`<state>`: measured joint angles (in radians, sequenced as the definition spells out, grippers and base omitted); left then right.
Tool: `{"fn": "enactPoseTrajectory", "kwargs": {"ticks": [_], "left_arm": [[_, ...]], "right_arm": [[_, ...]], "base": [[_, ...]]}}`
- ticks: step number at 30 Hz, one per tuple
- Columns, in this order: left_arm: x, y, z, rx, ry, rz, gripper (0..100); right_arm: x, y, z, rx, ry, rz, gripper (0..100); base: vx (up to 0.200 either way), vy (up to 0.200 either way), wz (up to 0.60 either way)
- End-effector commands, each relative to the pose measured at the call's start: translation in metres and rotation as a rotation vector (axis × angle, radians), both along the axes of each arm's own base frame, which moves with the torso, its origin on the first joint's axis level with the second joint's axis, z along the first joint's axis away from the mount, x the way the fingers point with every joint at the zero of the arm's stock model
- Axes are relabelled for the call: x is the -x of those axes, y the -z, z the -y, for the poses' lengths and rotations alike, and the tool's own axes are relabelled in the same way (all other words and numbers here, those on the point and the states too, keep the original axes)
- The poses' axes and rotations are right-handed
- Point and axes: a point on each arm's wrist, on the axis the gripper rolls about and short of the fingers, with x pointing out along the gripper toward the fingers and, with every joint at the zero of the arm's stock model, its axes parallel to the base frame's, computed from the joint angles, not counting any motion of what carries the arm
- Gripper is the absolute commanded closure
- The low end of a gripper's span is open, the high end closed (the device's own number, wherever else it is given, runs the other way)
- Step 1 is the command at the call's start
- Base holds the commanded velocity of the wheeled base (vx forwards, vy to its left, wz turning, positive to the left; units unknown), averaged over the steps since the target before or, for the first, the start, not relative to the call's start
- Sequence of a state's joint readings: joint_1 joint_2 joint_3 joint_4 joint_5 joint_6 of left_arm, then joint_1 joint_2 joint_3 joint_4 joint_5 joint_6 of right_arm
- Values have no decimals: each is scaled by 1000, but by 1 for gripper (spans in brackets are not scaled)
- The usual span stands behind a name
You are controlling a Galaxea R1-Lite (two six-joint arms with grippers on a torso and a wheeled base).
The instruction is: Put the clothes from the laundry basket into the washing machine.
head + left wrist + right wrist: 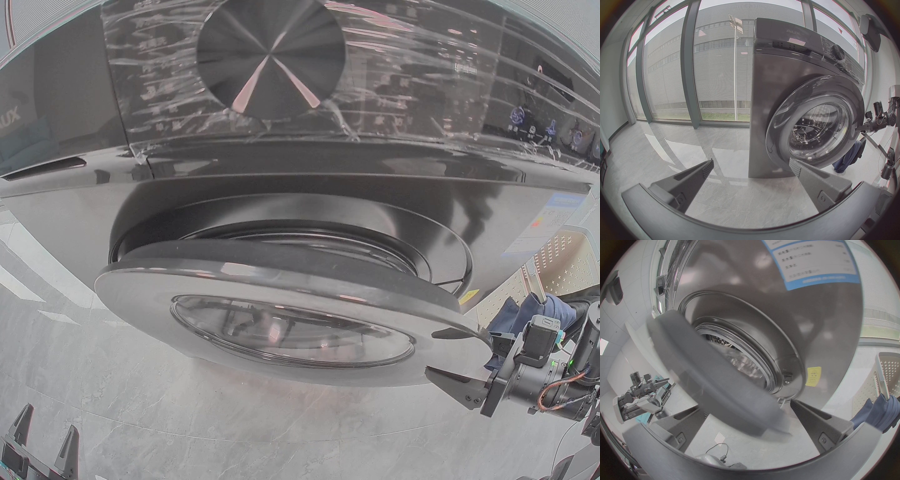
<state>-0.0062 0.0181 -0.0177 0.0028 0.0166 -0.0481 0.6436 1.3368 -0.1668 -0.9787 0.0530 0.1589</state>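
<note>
The dark grey washing machine [325,162] stands in front of me with its round glass door [287,331] swung partly open. My right gripper [465,361] is open at the door's free edge, and in the right wrist view the door rim [709,374] runs between its fingers [818,421]. Behind the door I see the steel drum [740,358]. The white perforated laundry basket [565,262] sits to the machine's right with blue clothes [531,312] hanging over its rim. My left gripper [45,435] is open and holds nothing, low at the near left, away from the machine.
Pale glossy floor tiles [187,412] spread out in front of the machine. In the left wrist view tall windows [687,68] stand beyond the machine's far side, with the right gripper [865,126] at the door edge.
</note>
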Motion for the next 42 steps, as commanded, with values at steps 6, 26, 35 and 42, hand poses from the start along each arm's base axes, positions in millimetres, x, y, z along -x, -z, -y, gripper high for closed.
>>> {"fn": "enactPoseTrajectory", "kwargs": {"ticks": [6,26,35,42], "left_arm": [[0,5,0,1,0,2,0],[0,5,0,1,0,2,0],[0,5,0,1,0,2,0],[0,5,0,1,0,2,0]], "right_arm": [[-1,1,-1,5,0,-5,0],[-14,-2,-2,1,40,-2,0],[-4,12,-7,40,-22,-57,0],[-6,10,-6,34,-6,-48,0]], "base": [[-67,0,0],[-50,0,0],[-111,0,0],[0,0,0]]}}
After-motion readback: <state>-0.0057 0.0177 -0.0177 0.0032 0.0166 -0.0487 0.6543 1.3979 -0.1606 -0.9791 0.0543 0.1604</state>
